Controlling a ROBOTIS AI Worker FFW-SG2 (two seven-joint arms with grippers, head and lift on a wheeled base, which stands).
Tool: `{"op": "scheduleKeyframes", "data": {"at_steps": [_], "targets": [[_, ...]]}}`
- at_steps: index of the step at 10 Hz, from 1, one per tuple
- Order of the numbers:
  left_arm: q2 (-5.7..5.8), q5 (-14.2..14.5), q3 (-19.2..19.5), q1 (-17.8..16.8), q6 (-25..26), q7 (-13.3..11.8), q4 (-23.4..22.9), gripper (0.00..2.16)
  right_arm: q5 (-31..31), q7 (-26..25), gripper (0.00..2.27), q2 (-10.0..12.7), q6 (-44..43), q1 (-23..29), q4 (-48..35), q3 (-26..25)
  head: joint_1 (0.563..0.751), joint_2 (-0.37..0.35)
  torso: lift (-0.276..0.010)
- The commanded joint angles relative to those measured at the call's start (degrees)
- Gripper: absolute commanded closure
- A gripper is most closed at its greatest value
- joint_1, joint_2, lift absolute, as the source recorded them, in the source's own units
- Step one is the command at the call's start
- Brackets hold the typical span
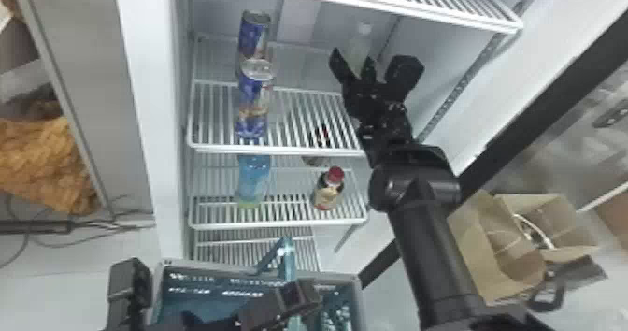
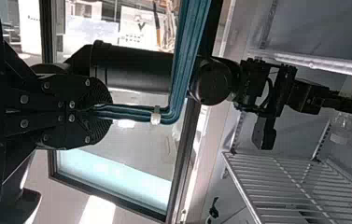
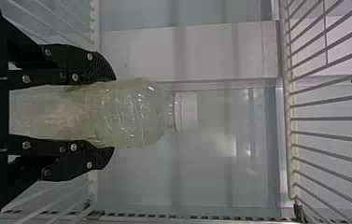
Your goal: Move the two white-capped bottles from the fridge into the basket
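In the head view my right gripper (image 1: pixel 353 66) is inside the fridge above the middle shelf, around a pale bottle (image 1: pixel 360 41) with a white cap. The right wrist view has the right gripper (image 3: pixel 110 113) shut on this bottle (image 3: pixel 138 113), a finger against each side and the cap (image 3: pixel 186 111) beyond the fingertips. At the bottom of the head view, my left gripper (image 1: pixel 299 298) is by the basket (image 1: pixel 161 278) and its teal handle (image 1: pixel 288 255). The left gripper (image 2: pixel 100 111) in the left wrist view is shut on the handle (image 2: pixel 136 113).
Blue cans (image 1: pixel 254 89) stand at the left of the middle shelf (image 1: pixel 280 150). On the shelf below are a blue bottle (image 1: pixel 253 178) and a red-capped bottle (image 1: pixel 328 189). The upper shelf (image 1: pixel 355 2) spans above the right gripper. Cardboard boxes (image 1: pixel 502 260) stand at the right.
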Motion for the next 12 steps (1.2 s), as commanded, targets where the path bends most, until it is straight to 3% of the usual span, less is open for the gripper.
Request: {"op": "scheduleKeyframes", "data": {"at_steps": [1, 4, 12], "targets": [[0.00, 0.11, 0.00, 0.02, 0.00, 0.00, 0.00, 1.19, 0.12, 0.00, 0.83, -0.01, -0.38, 1.12, -2.33, 0.00, 0.695, -0.350, 0.000], [0.00, 0.22, 0.23, 0.30, -0.14, -0.09, 0.00, 1.18, 1.26, 0.09, 0.83, -0.19, 1.59, 4.08, -8.24, -0.23, 0.695, -0.350, 0.000], [-0.09, 0.22, 0.69, 0.59, -0.14, -0.18, 0.00, 1.18, -4.68, 1.41, 0.83, -0.19, 11.57, 22.08, -34.82, -4.23, 0.695, -0.350, 0.000]]}}
